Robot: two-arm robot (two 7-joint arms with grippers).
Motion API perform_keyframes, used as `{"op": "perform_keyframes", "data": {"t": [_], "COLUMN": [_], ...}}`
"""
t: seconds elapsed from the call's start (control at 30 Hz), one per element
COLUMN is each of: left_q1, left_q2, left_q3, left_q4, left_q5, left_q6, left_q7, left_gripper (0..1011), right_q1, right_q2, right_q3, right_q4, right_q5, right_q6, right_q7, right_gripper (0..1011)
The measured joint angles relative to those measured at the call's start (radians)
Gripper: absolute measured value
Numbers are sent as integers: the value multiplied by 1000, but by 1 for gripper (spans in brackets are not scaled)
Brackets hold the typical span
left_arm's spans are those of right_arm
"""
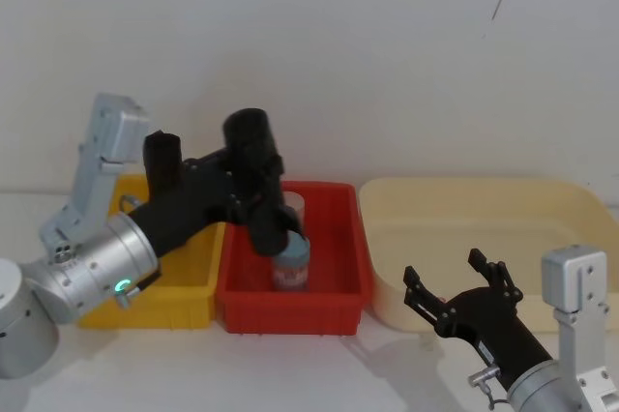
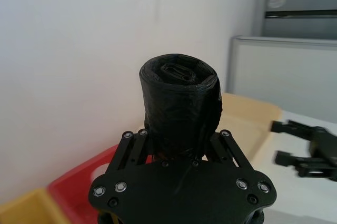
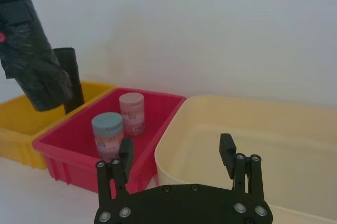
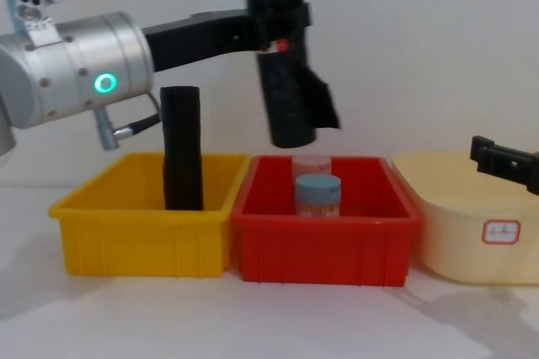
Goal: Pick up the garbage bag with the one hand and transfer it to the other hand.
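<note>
The garbage bag [image 4: 282, 64], a thick black roll with a band and a small red mark, hangs in the air above the red bin [image 4: 324, 245]. My left gripper [image 4: 269, 30], on the silver wrist with the green ring light, is shut on the roll at mid-height. In the left wrist view the garbage bag [image 2: 179, 108] stands up between the fingers. My right gripper [image 1: 447, 272] is open and holds nothing. It is low at the front right, before the cream tub [image 1: 484, 228]. From the right wrist view the garbage bag [image 3: 29, 61] hangs well apart from the right gripper [image 3: 176, 148].
A slimmer black roll [image 4: 182, 148] stands in the yellow bin [image 4: 143, 241] at the left. Two jars [image 4: 317, 195] stand in the red bin, under the lifted bag. The cream tub takes up the right side. A white wall is close behind.
</note>
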Motion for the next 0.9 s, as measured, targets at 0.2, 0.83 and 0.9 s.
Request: {"op": "perform_keyframes", "data": {"t": [0.2, 0.83, 0.9], "left_q1": [-25, -68, -71], "left_q2": [-18, -47, -47], "left_q3": [49, 133, 137], "left_q4": [16, 87, 92], "left_q5": [-18, -13, -13], "left_q6": [22, 39, 39], "left_q7": [-62, -104, -104], "left_gripper": [393, 393, 393], "right_q1": [0, 0, 0], "right_q2": [0, 0, 0], "right_q3": [0, 0, 0], "right_q4": [0, 0, 0], "right_q5": [0, 0, 0], "right_q6": [0, 0, 0], "right_q7": [0, 0, 0], "right_gripper": [999, 1000, 1000]}}
